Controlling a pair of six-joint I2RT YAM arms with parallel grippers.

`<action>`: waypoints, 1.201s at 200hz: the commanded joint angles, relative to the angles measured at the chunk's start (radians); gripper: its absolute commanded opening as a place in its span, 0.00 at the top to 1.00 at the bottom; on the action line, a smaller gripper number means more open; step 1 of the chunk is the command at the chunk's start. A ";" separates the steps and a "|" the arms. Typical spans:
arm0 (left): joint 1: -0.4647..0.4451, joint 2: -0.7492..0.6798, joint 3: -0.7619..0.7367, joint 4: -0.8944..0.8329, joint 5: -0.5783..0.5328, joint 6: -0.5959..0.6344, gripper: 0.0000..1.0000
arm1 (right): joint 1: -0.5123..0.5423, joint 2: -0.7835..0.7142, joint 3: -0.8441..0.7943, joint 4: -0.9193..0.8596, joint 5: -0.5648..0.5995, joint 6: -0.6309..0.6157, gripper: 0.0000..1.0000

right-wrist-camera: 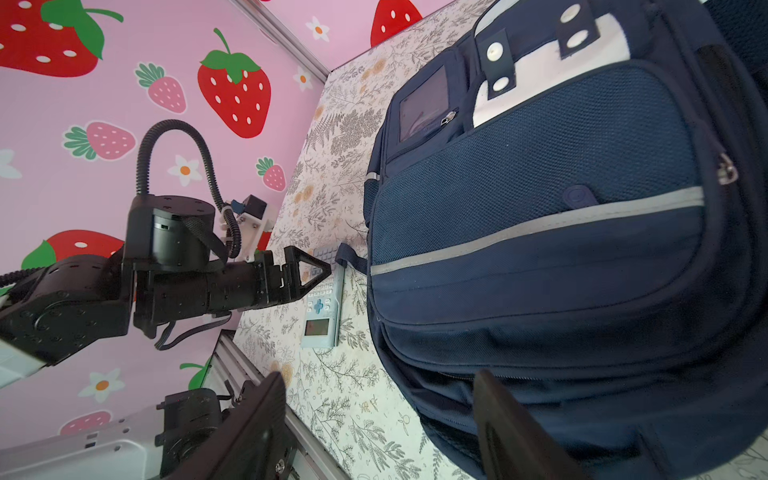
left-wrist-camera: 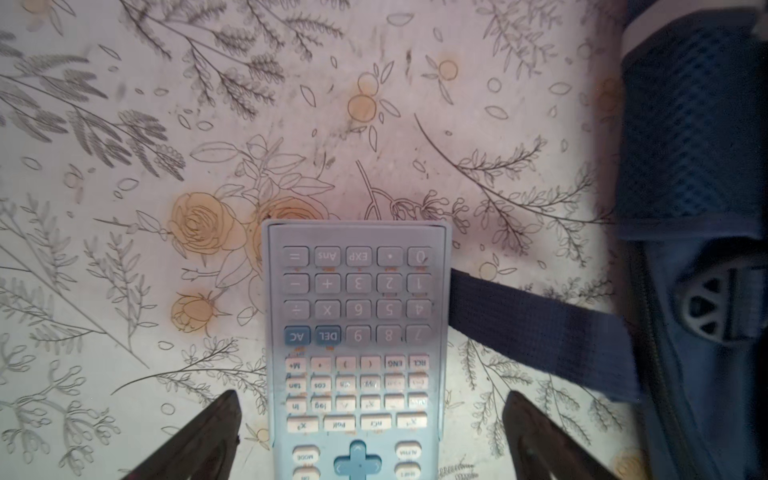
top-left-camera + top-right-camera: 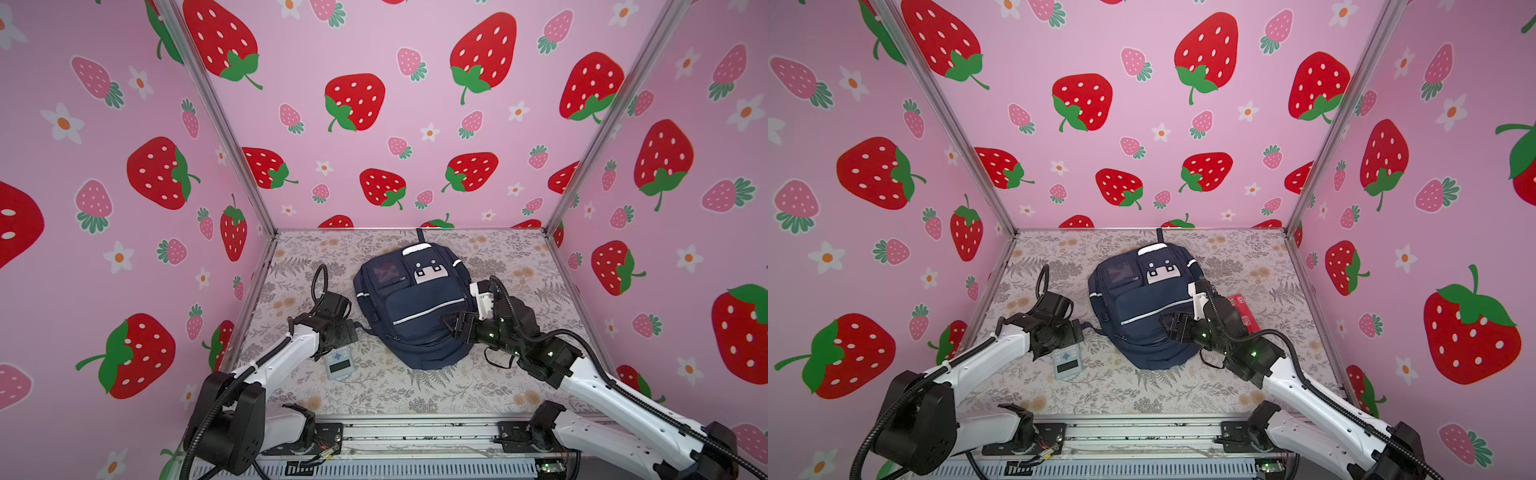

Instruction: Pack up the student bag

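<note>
The left gripper [image 2: 372, 401] stands wide open, one finger on either side of the pale blue calculator [image 2: 357, 324] and touching neither edge. The calculator lies flat on the flowered table [image 3: 374, 392], just beside the student bag [image 3: 415, 307]. The likeliest trouble is here: the case is thin and flush with the table, so closing fingers may ride over it or skid it away. A dark strap [image 2: 532, 328] from the bag also reaches the calculator's edge, so it could be pinched too and tug the bag along. The right gripper [image 1: 378, 380] is likewise open and grips nothing, with one finger over the bag's lower front and the other off its side. The bag lies front up on the table between the two arms. Every zip that shows looks closed, so a lifted calculator would have nowhere to go. What the pockets hold cannot be seen. A flat red thing [image 3: 1246, 316] lies just beside the bag, on the side away from the calculator.
</note>
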 commanded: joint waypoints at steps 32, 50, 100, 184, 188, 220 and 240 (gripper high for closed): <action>0.008 0.130 0.006 0.057 -0.002 -0.052 0.02 | 0.045 0.074 0.036 0.043 0.041 0.011 0.27; 0.012 0.149 0.010 0.060 -0.010 -0.052 0.05 | 0.055 0.085 0.041 0.041 0.052 0.006 0.27; 0.021 0.165 0.004 0.072 0.003 -0.046 0.17 | 0.071 0.086 0.042 0.034 0.065 0.011 0.27; 0.013 -0.113 0.008 0.029 0.172 -0.090 0.34 | 0.185 0.187 0.117 0.116 0.028 -0.077 0.27; 0.012 -0.134 0.010 0.027 0.190 -0.096 0.34 | 0.200 0.204 0.129 0.120 0.026 -0.086 0.27; 0.000 -0.276 0.019 0.043 0.345 -0.154 0.36 | 0.295 0.336 0.215 0.163 -0.001 -0.142 0.29; -0.015 -0.344 -0.003 0.100 0.422 -0.200 0.39 | 0.314 0.405 0.239 0.221 -0.057 -0.132 0.32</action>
